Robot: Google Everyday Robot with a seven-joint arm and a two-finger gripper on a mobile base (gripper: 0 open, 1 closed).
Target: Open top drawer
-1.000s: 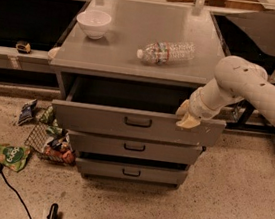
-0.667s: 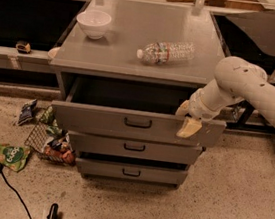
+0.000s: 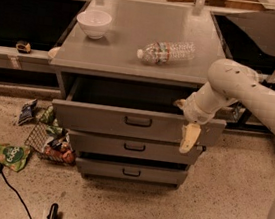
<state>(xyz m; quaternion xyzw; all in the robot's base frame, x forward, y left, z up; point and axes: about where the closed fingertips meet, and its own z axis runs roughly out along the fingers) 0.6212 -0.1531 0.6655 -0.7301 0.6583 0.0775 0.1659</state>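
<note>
The top drawer [image 3: 138,123] of the gray cabinet stands pulled out partway, its dark interior showing behind the tall front with a small black loop handle [image 3: 138,121]. My gripper [image 3: 186,121] is at the right end of that drawer's front edge. One tan finger [image 3: 190,137] hangs down over the outside of the front. The other fingertip [image 3: 180,103] sits just behind the front's top edge. The fingers are spread apart, with the front between them. My white arm reaches in from the right.
On the cabinet top [image 3: 109,52] stand a white bowl [image 3: 94,23] and a lying plastic bottle [image 3: 167,51]. Two narrower drawers [image 3: 134,147] sit below, shut. Snack bags and a wire basket [image 3: 48,137] litter the floor at left. A black cable [image 3: 13,193] runs at the lower left.
The outer finger has swung lower down the drawer front. The drawer front stays about where it was.
</note>
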